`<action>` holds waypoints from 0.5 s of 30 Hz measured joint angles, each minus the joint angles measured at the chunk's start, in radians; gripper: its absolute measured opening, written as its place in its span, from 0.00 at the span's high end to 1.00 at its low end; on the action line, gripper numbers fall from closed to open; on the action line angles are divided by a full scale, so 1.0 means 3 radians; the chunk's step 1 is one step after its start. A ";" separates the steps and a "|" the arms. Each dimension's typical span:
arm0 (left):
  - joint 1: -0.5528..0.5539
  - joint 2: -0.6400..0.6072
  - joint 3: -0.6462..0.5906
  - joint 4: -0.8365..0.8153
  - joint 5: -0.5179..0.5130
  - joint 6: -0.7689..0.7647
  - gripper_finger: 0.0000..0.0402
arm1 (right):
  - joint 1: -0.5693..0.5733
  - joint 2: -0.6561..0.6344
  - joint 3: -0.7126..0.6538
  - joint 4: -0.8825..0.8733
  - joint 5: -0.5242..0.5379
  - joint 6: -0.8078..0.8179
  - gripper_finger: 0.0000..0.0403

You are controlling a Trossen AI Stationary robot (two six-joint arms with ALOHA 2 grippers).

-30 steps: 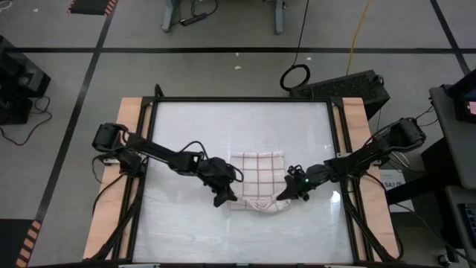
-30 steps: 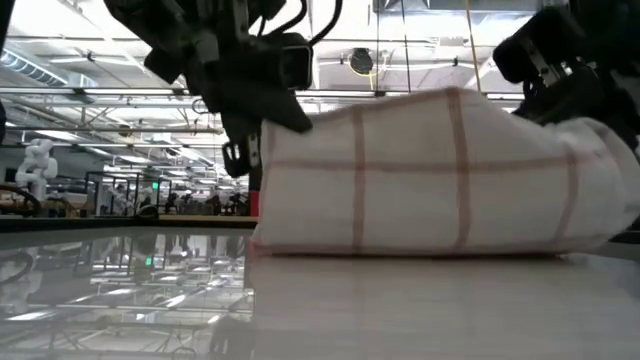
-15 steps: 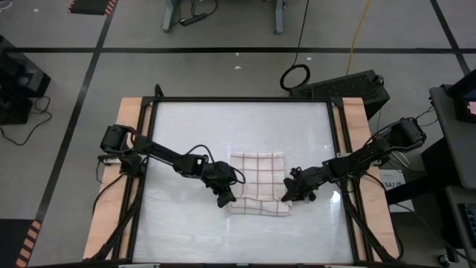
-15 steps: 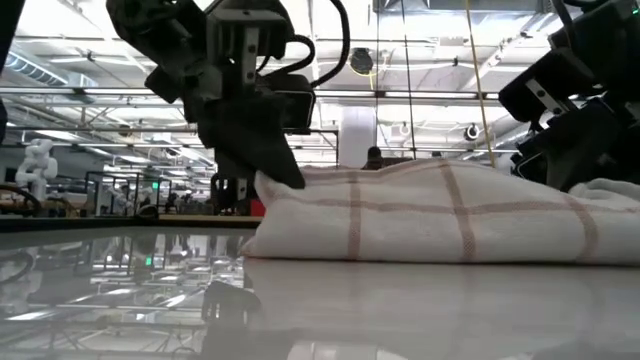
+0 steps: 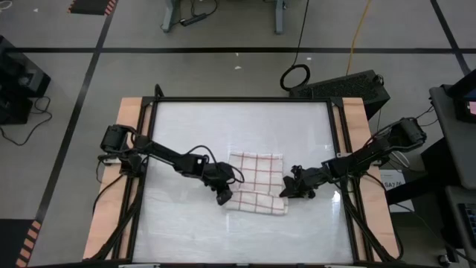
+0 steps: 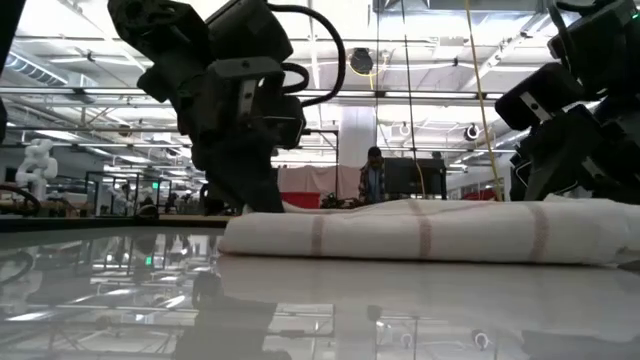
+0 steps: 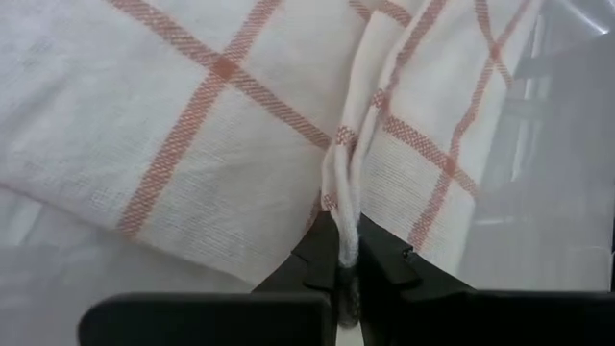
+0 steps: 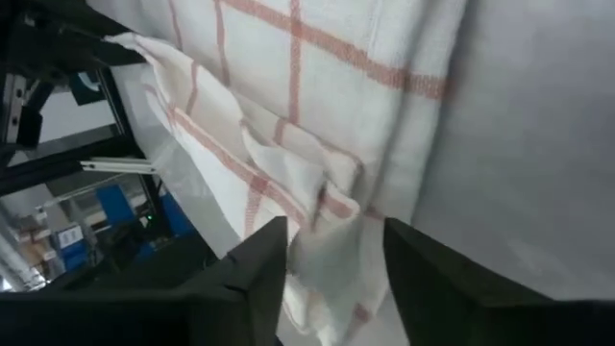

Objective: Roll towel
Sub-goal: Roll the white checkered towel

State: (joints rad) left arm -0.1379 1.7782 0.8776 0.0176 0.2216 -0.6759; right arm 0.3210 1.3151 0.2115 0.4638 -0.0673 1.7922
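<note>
The towel (image 5: 256,182) is lying on the glossy white table (image 5: 186,126), a bit toward the near edge from the middle. Its near edge is folded over into a low, flattish roll, and the far half is still spread flat with the red-brown grid showing. From table height we see it as a long squat bundle (image 6: 420,230) resting on the surface.

The left gripper (image 5: 222,197) is down at the left end of the rolled part, fingers pressed together on a bunched edge of the cloth. In the left wrist view we can see that edge pinched right between the tips (image 7: 346,274).

The right gripper (image 5: 286,190) sits at the right end of the roll, and its fingers (image 8: 255,259) are spread apart. The cloth corner lies between them, but we wouldn't call it clamped.
</note>
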 joint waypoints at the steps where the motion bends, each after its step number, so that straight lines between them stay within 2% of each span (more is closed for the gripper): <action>1: 0.0000 0.0000 0.0000 0.0006 -0.0011 0.0022 0.95 | 0.0000 -0.0001 -0.0001 -0.0001 0.0026 -0.0004 0.56; 7: 0.0000 0.0000 0.0000 -0.0016 -0.0062 0.0115 0.95 | -0.0004 -0.0087 0.0002 -0.0084 0.0310 -0.0369 0.38; 11: 0.0000 0.0000 0.0000 -0.0039 -0.0093 0.0093 0.95 | -0.0004 -0.0212 0.0103 -0.0274 0.0323 -0.1009 0.28; 15: 0.0000 0.0000 0.0000 -0.0117 -0.0093 0.0020 0.95 | -0.0003 -0.0377 0.0450 -0.0990 0.0218 -0.1676 0.26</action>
State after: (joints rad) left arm -0.1379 1.7782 0.8776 -0.0176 0.1936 -0.6698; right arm 0.3203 1.2021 0.3466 0.1667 -0.0019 1.2894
